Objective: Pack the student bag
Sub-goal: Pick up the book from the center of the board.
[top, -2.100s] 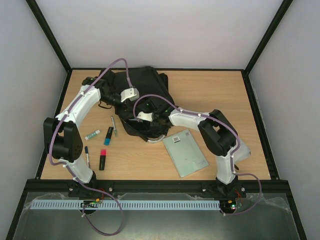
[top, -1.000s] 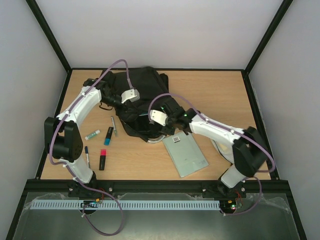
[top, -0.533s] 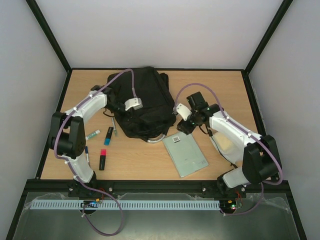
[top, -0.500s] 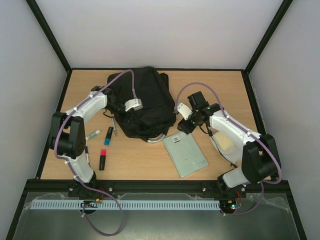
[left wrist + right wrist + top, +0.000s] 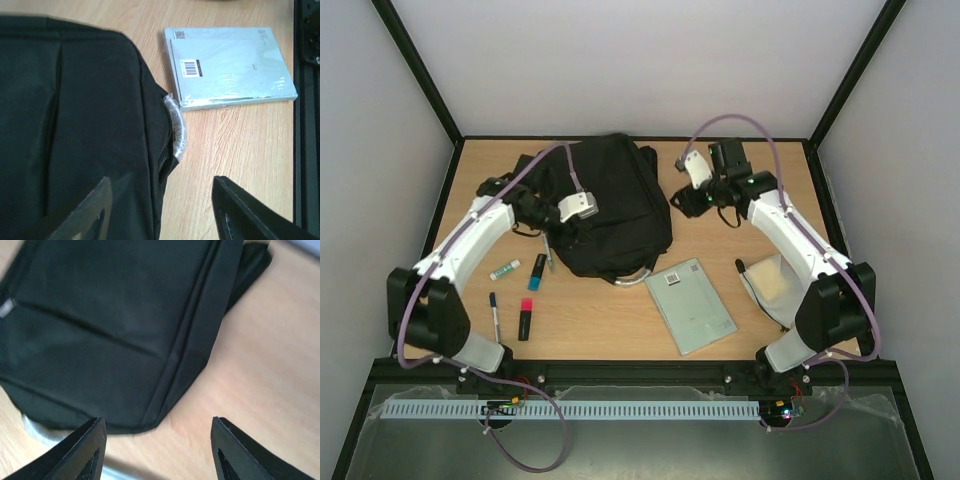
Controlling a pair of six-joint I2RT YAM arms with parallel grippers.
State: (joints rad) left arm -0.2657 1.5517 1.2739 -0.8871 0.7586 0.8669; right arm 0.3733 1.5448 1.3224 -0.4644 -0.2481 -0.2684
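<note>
**Overhead view.** You see the student bag [image 5: 610,200] lying flat on the far half of the wooden table [image 5: 760,170], left of centre. Its silver-grey handle loop [image 5: 634,276] points toward the arm bases. Just right of that loop lies a pale blue book [image 5: 691,306]; you cannot tell whether the two touch. Left of the bag you find the small stationery:
- a thin pen [image 5: 548,252] near the bag's edge;
- a blue highlighter [image 5: 537,271];
- a small white tube [image 5: 505,269];
- a second pen [image 5: 494,312];
- a red highlighter [image 5: 524,319].

A pale beige item [image 5: 772,285] sits on the table beside the right arm.

**Left wrist view.** The left gripper [image 5: 159,212] hangs over the bag's near edge, close to the handle loop. Its claw is released: both fingers stand spread, and you see only black fabric and bare wood below the gap. The book's barcode label faces up.

**Right wrist view.** The right gripper [image 5: 157,452] hovers above the bag's right-hand edge. It is likewise released and empty, with the fingers wide apart. This picture is somewhat blurred.
</note>
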